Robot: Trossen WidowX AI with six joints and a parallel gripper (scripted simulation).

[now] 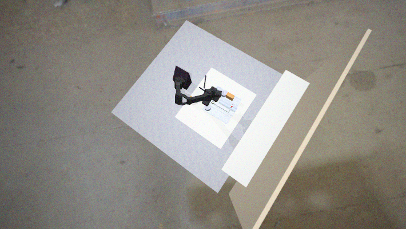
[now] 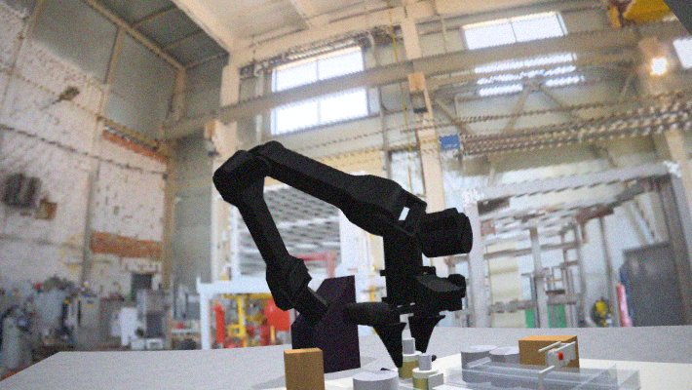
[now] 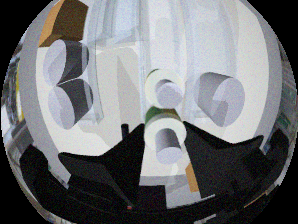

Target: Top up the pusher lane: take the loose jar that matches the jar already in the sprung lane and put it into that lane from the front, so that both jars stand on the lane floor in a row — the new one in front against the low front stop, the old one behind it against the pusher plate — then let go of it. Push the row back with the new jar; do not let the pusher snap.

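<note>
My gripper [image 2: 412, 360] [image 3: 163, 126] points down and is shut on a jar [image 3: 165, 127] [image 2: 408, 370] with a pale shoulder, a grey cap and a green-brown label. The jar is upright in the exterior view; whether its base touches anything is hidden. A like jar [image 3: 162, 80] [image 2: 421, 382] stands just beyond it, at the near end of the middle lane of the clear rack [image 3: 115, 25] [image 2: 596, 382]. The two look close together; whether they touch is unclear. The pusher's red mark [image 1: 231, 106] [image 2: 560, 356] shows at the rack's far part. The front stop cannot be made out.
Two wide grey cylinders [image 3: 82, 57] [image 3: 65, 106] stand left of the rack in the wrist view, one [image 3: 222, 100] [image 2: 375, 381] right. An orange block [image 1: 230, 96] [image 2: 548, 351] is behind the pair; another [image 2: 303, 370] is nearer the arm base. A thin dark rod [image 3: 125, 132] is left of the fingers.
</note>
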